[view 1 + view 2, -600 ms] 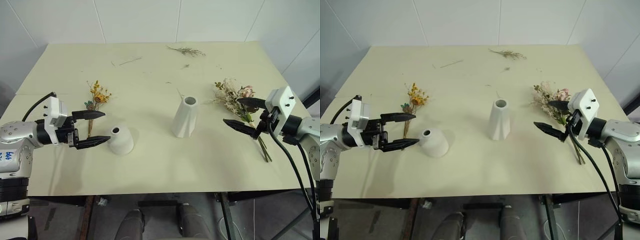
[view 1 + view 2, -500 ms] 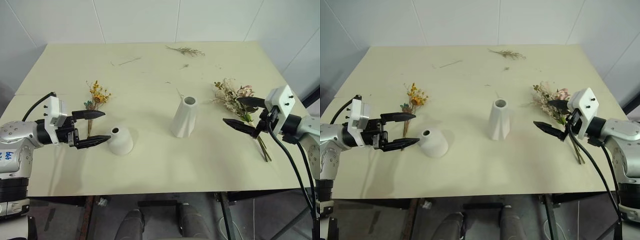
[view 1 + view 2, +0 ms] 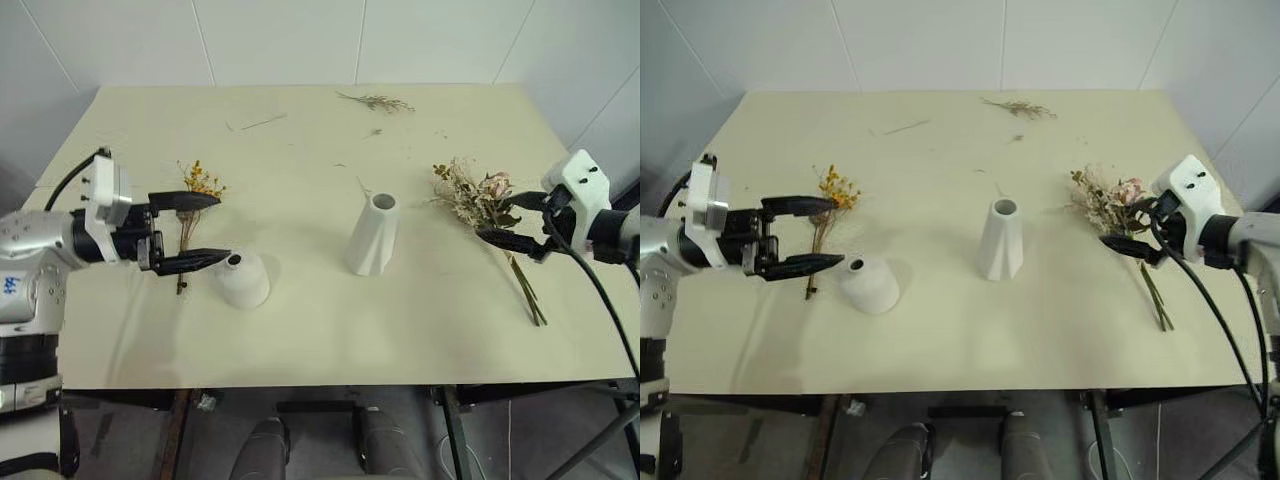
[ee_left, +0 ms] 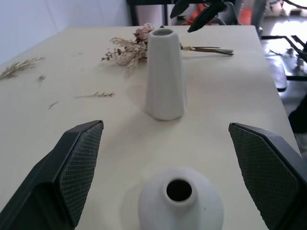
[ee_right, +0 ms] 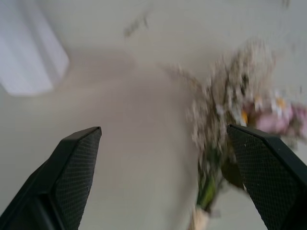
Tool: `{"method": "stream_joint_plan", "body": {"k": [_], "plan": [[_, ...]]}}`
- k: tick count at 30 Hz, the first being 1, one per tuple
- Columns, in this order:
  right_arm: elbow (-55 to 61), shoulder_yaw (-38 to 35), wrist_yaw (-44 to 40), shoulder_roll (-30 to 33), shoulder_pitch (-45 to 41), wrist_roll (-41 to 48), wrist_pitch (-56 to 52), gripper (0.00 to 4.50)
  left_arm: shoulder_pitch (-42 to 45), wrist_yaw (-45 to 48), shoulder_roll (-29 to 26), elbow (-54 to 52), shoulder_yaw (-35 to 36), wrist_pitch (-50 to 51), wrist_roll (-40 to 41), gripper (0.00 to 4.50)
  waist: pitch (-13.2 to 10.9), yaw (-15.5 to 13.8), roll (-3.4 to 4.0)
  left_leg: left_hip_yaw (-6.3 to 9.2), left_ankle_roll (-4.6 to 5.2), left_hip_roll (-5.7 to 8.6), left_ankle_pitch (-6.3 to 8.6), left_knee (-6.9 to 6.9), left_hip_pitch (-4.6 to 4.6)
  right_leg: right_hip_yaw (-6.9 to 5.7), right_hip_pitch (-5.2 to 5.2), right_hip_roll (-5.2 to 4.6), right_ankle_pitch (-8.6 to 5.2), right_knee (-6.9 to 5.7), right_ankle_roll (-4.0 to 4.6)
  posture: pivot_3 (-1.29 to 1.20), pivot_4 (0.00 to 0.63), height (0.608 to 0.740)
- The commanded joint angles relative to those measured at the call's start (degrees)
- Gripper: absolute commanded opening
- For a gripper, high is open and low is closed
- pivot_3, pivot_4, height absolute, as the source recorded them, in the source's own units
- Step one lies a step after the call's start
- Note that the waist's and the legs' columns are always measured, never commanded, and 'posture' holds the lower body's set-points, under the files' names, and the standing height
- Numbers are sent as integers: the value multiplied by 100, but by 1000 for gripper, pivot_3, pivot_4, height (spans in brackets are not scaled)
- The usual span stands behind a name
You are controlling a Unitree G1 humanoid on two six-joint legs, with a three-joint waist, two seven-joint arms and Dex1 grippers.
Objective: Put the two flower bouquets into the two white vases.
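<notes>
The large bouquet of pink roses, cream sprigs and green leaves lies flat near the table's right edge, blooms toward the far side and stems trailing toward the near right corner; the small bouquet of yellow-orange blooms lies flat toward the left edge, its thin stem running back toward the near side; the tall faceted vase stands upright around the middle of the table, between the two bunches and apart from both; the squat dome vase stands upright nearer the front edge, just beside the small bouquet's stem end, its top hole empty, as is the tall vase's mouth. The left gripper hovers at the left side with its fingers spread wide and holding nothing, one finger over the small bouquet and the other just beside the dome vase; the right gripper hangs over the large bouquet's stems at the right edge, its jaws wide apart and empty. A loose grey sprig and a bare twig lie near the far edge.
</notes>
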State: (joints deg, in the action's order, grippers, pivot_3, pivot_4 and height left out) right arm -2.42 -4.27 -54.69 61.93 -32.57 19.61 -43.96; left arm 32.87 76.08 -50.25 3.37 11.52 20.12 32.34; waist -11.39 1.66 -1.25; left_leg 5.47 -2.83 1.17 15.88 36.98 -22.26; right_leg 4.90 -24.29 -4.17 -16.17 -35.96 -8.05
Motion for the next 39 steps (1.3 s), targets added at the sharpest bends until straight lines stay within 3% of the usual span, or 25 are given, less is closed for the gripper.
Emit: {"method": "stream_joint_plan", "body": {"k": [1,8,13,19,24,27,37,39], "plan": [[123,252,103,347,-346,-150,-1030,4455,540,337,-147,200,-168,118,51,4500,0,15,1,-1,0,0,0,-3,1,0,1,0,0,4,0,0,150,740],[-704,1042,68,164,-1143,-355,-2058,4455,772,486,189,321,-399,8,39,4500,-3,79,6,-16,4,-2,2,-4,-3,9,-7,2,-1,5,-2,0,150,740],[-1560,1498,90,-211,-1752,-642,-2048,4455,517,388,238,135,-297,25,103,4500,-4,132,7,-15,4,-3,2,-2,-11,10,-17,2,-1,1,-2,0,150,740],[-3423,2440,-165,-676,-2590,-1661,-686,4455,175,348,113,-187,-66,117,230,4500,-5,167,9,-17,4,-2,2,-2,-14,10,-20,1,0,3,-4,0,150,740],[-4715,2609,-471,-1049,-3145,-2109,7,4455,-36,236,77,-501,70,258,358,4500,-8,161,13,-18,3,-2,2,-5,-14,11,-23,2,0,3,-4,0,150,740],[-5174,2578,-669,-1290,-3342,-2230,203,3874,-91,189,72,-600,113,307,401,4500,-8,168,13,-18,3,-2,2,-3,-14,11,-22,1,0,2,-4,0,150,740],[-5602,2387,-1001,-1458,-3590,-2423,221,439,204,286,77,-385,-3,253,359,4500,-8,166,14,-16,2,-1,2,0,-13,10,-22,2,0,-2,-4,0,150,740],[-5439,2180,-1101,-1421,-3506,-2271,231,180,245,302,113,-333,-38,225,338,4500,-8,168,14,-16,2,0,2,-1,-13,10,-22,2,0,-1,-4,0,150,740]]}}
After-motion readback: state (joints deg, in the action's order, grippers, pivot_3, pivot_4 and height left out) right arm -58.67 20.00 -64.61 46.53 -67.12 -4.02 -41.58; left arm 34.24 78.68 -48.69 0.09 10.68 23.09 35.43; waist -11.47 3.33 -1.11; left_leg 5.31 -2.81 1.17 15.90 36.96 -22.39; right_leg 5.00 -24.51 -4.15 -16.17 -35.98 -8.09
